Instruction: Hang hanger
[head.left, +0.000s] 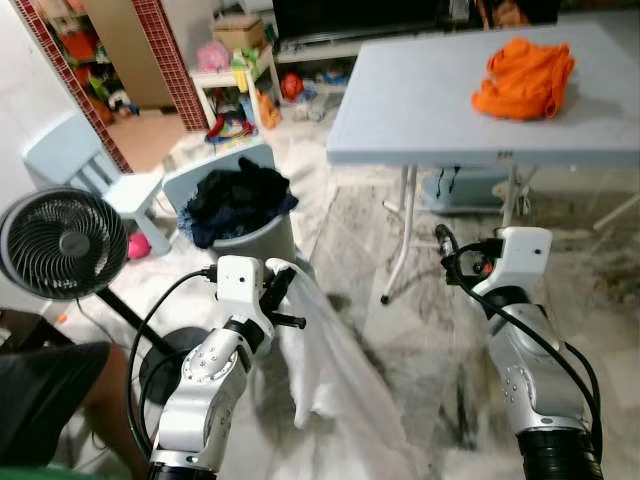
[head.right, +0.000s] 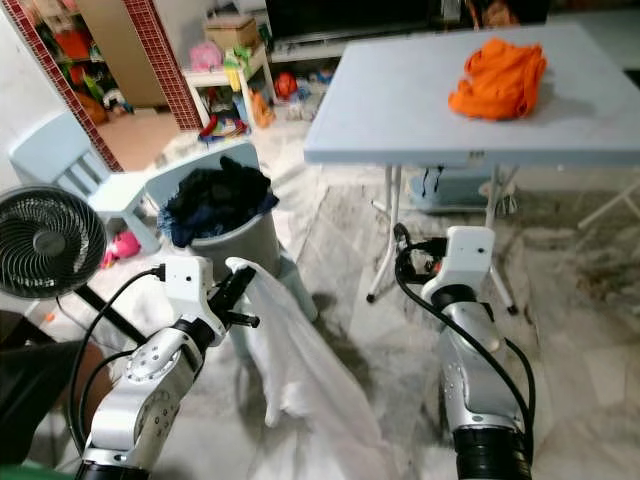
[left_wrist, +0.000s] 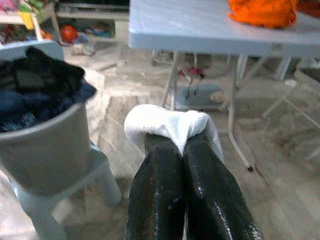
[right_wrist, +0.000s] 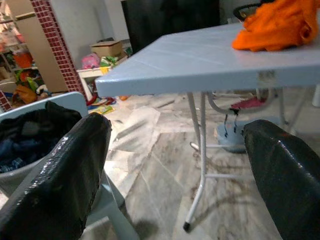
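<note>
My left gripper (head.left: 284, 282) is held low in front of me, shut on the top edge of a white garment (head.left: 325, 365) that hangs down from it toward the floor. In the left wrist view the two black fingers (left_wrist: 155, 185) press together with a fold of the white garment (left_wrist: 167, 122) pinched at their tips. My right gripper (right_wrist: 175, 130) is open with nothing between its wide-apart fingers. It is raised at my right, near the table leg (head.left: 402, 235). I see no hanger.
A grey basket of dark clothes (head.left: 235, 205) stands on a pale stool just beyond the left gripper. The light blue folding table (head.left: 420, 110) carries an orange cloth (head.left: 524, 77). A black fan (head.left: 62, 243) and a person's leg (head.left: 60, 400) are at my left.
</note>
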